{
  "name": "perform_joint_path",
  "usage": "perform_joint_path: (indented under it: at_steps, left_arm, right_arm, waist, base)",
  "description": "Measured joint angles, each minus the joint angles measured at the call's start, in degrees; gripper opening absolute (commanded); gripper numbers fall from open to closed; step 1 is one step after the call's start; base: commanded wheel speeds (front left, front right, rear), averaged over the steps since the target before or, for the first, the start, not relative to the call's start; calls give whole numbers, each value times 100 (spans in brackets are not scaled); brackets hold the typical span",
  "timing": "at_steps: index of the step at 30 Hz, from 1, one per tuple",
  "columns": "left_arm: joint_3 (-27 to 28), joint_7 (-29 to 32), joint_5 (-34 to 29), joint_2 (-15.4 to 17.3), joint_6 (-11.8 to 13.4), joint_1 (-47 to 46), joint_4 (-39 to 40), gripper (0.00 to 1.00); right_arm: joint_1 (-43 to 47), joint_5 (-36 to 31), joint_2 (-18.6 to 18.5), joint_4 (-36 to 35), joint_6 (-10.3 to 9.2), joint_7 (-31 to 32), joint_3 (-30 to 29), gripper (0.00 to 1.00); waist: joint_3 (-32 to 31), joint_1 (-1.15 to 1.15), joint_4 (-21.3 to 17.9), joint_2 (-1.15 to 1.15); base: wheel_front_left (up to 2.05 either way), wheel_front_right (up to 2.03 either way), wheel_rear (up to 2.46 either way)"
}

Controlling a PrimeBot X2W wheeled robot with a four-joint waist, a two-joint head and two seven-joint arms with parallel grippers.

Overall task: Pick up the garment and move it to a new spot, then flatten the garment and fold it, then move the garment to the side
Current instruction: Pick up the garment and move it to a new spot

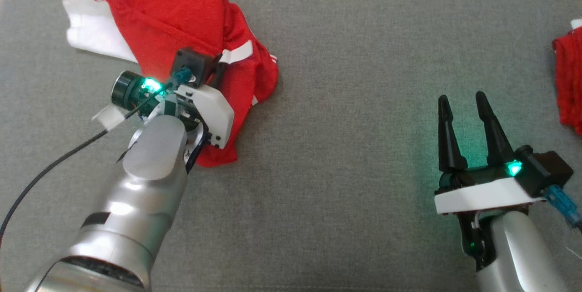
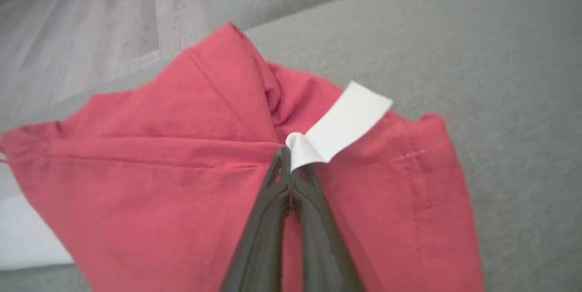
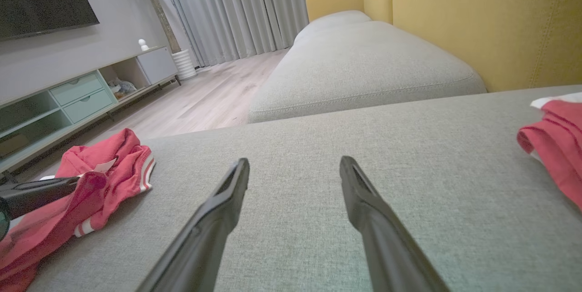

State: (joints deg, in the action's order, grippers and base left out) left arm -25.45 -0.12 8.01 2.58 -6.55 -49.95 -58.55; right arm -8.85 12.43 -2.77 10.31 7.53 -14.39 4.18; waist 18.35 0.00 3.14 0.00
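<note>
Lying in a crumpled heap toward the far left of the grey sofa cushion (image 1: 341, 169), the red garment (image 1: 182, 23) shows a white panel at its far left end and white stripes along its right hem. In the left wrist view its folds reach close to the cushion's edge, with pale wood floor (image 2: 91, 23) beyond. The left gripper (image 2: 287, 155) is down on the heap's near right part, its two dark fingers pressed together and pinching the red cloth right at the base of a white label (image 2: 345, 119), which curls up and away from the fingertips. From the head camera the silver forearm and white wrist housing cover the fingers, and a black cable (image 1: 45, 164) trails off toward the cushion's near left.

The right gripper (image 1: 464, 101) hangs well apart from the garment, over bare cushion toward the near right, its fingers spread wide and holding nothing.

A second red garment (image 1: 568, 87) with a bit of white lies at the cushion's right edge. Behind it in the right wrist view rises a yellow backrest (image 3: 477, 19); further off stand grey curtains (image 3: 236, 5) and a low cabinet (image 3: 68, 96).
</note>
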Motion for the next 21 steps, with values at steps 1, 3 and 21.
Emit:
perform_joint_path:
  at_steps: [1, 3, 21]
  left_arm:
    - [7, -167, 55, -5, 0, 0, 20, 0]
    - [13, -493, 141, -19, 0, 5, 98, 0]
    - [-78, -1217, 601, 432, -59, -159, 2858, 0]
  right_arm:
    - [2, -1, 0, 25, 0, 0, -1, 100]
    - [13, -13, 0, 83, 0, 0, -2, 100]
    - [252, 257, 1, 171, 0, 0, 74, 100]
  waist:
    - [-52, 0, 14, 0]
    - [-169, 0, 41, 0]
    - [-1089, -1, -386, 0]
  base:
    - [0, 0, 0]
    - [0, 0, 0]
    - [0, 0, 0]
